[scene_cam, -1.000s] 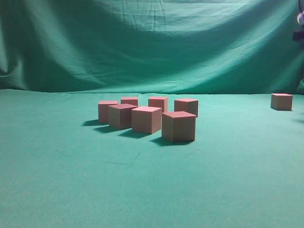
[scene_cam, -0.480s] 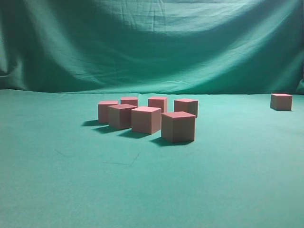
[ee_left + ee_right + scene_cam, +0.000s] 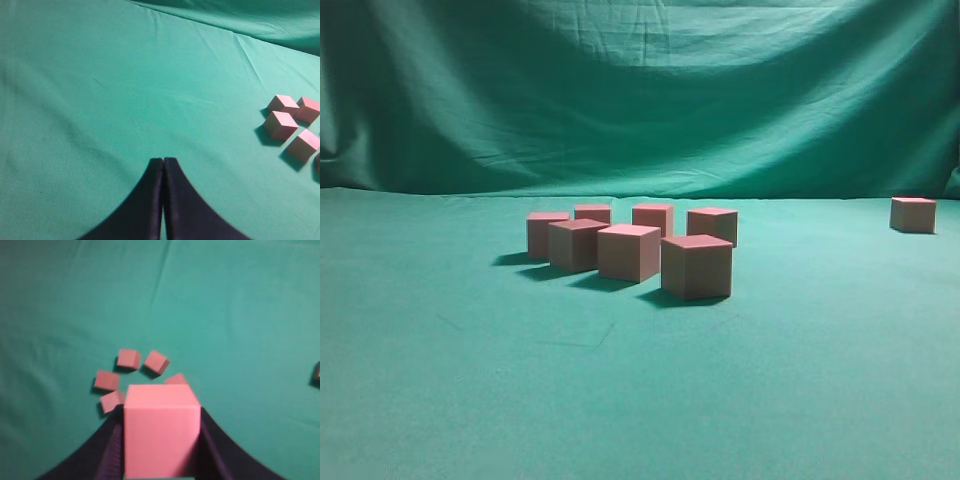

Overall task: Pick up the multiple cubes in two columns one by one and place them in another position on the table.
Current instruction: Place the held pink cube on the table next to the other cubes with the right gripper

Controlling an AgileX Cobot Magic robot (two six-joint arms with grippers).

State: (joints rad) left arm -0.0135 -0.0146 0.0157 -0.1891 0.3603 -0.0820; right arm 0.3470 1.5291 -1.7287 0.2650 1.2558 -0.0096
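Holding one cube (image 3: 159,427) between its dark jaws, the right gripper (image 3: 160,440) hangs high over the table (image 3: 470,400), out of the exterior view. Left gripper (image 3: 163,172): jaws pressed together, empty, low above bare cloth. Seven cubes sit bunched near the table's middle (image 3: 629,250), toward the far edge, in two ragged rows. One more cube (image 3: 913,214) stands alone by the far right edge, well apart from the bunch.

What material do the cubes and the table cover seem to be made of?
Cubes: probably foam or light wood, matte; the pinkish faces give no glare and the edges are crisp. Table cover: green woven cloth, matte; faint creases and soft folds show.
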